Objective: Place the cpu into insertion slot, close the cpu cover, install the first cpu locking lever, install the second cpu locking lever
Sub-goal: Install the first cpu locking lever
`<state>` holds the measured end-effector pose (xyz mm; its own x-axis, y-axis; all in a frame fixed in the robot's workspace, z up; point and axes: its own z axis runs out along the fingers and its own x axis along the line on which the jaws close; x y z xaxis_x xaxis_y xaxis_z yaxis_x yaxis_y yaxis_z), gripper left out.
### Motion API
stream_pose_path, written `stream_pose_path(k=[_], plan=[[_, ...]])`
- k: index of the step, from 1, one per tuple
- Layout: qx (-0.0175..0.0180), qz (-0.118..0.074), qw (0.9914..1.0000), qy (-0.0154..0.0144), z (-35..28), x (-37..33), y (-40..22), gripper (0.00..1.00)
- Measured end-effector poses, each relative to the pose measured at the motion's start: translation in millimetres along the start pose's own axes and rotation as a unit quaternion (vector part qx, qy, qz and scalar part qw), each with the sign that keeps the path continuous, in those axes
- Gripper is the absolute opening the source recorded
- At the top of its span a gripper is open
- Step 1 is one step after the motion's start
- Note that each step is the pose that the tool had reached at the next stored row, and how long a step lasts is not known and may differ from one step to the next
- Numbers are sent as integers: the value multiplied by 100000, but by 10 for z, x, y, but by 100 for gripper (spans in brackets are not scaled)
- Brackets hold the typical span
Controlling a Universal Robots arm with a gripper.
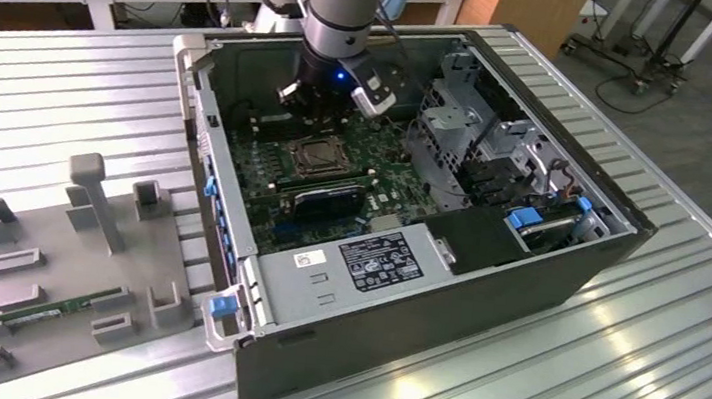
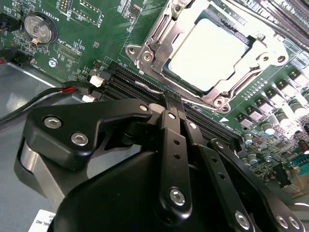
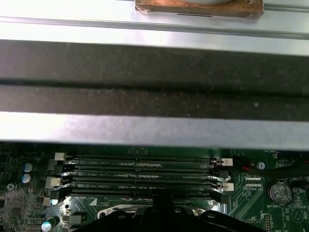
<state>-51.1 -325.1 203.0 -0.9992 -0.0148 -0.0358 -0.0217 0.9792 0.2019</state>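
Since the cpu [image 2: 207, 53] already lies in the insertion slot [image 1: 293, 157], its pale metal top showing at the upper right of the second wrist view, and the cpu cover [image 2: 150, 50] sits flat around it as a silvery frame, the first two steps look done. By my reading, the work in hand is one of the locking levers.

The tool [image 2: 173, 102] has its fingers brought together to a narrow tip with nothing between them. In that view the tip points at the lower-left edge of the socket, over the black memory slots [image 3: 145, 174]. It is close to the frame, but I cannot tell whether it touches. A thin bright rod [image 2: 145, 83] runs along that same edge and is probably a lever; whether it is hooked down cannot be told.

In the exterior view the tool [image 1: 318, 120] hangs inside the open computer case [image 1: 563, 273], upper middle of the frame, just above the socket on the green motherboard [image 1: 388, 153]. The case stands on the ribbed metal worktop [image 1: 74, 87].

Working a lever calls for the closed tip to bear squarely on the thin rod, press it down and carry it sideways under its catch, without sliding off onto the board's small parts.
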Motion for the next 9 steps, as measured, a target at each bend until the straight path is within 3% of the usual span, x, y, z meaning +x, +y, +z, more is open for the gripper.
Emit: stream_pose_path(k=[9], plan=[[-9, 1, 100000, 2, 31, -5, -8, 11]])
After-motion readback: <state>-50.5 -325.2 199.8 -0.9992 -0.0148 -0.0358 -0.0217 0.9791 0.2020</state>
